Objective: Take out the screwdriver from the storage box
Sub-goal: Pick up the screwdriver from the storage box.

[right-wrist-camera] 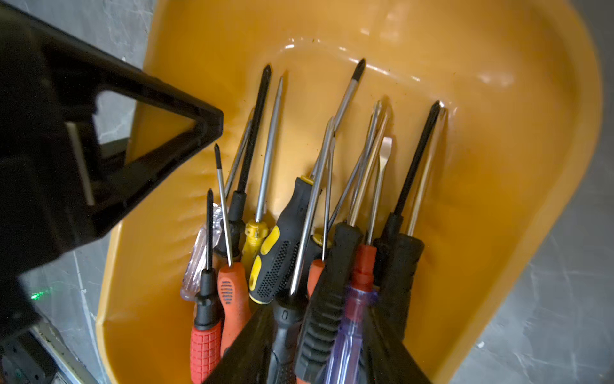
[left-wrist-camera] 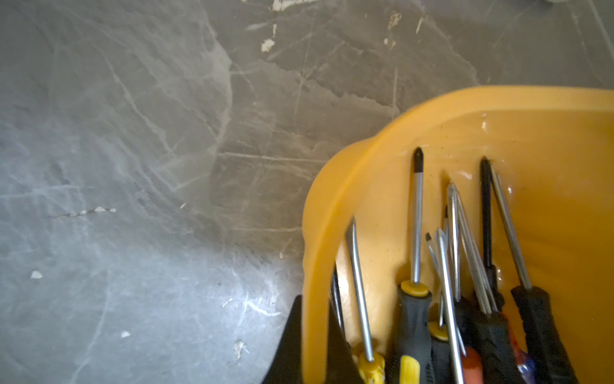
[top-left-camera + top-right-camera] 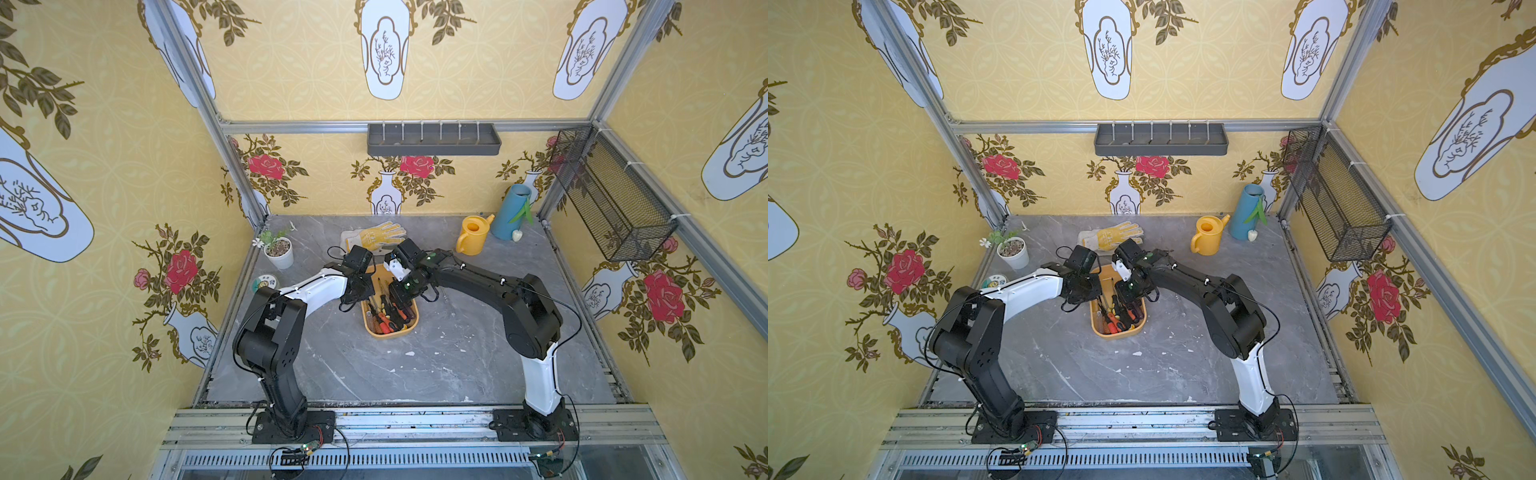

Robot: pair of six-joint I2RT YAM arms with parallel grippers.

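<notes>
1. Yellow-orange plastic – the storage box (image 3: 390,333) sits near the middle of the grey bench (image 3: 415,374), away from all its edges.
2. Many screwdrivers (image 1: 285,252) lie inside it, with their handles bunched at the end nearest the bench's front edge.
3. The left tool (image 2: 315,335) is pressed together on the box's side wall – one finger inside, one outside.
4. The right tool (image 1: 319,319) is spread over the pile, with black and purple handles between its fingers. I cannot tell if it squeezes them.
</notes>
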